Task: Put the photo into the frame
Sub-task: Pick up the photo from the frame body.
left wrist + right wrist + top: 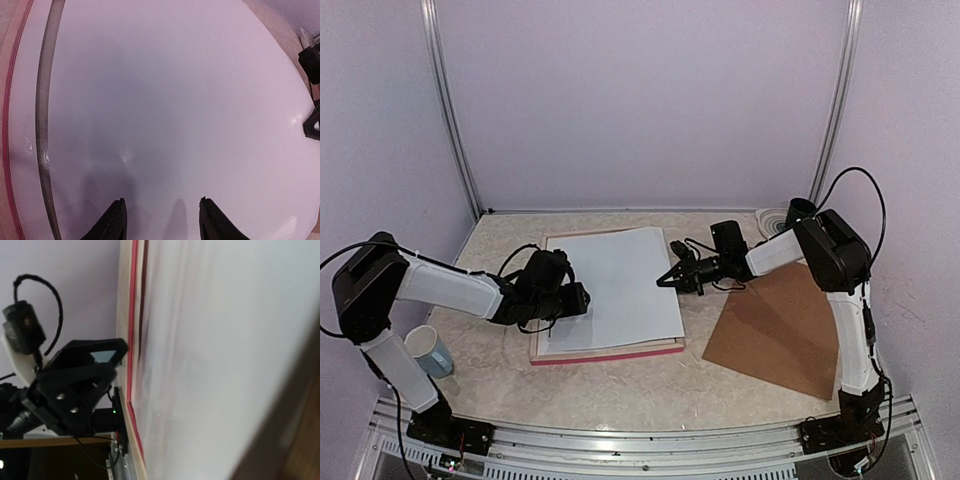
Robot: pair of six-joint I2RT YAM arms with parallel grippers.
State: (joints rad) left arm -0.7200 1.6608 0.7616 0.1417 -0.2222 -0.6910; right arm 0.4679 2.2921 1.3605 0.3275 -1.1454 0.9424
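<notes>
photo (620, 285) lay white side up on the face-down frame (605, 354), right edge seemingly riding the rail, so not seated yet. left hand (161, 205) apart over it, right hand (665, 281) together at its right edge. brown board (780, 330) close right; open tabletop (620, 400) in front.

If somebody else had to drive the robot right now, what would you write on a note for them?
Pincers: the left pincer is open, over the left part of the white sheet. The right pincer is shut at the sheet's right edge; whether it pinches the sheet cannot be told.
Things: the frame lies flat with its pale back up and the sheet askew on it. No printed side shows, so this may be the photo face down. The brown backing board lies to the right.
Done: sheet on frame.
Left: square it in, then probably add the board.
</notes>
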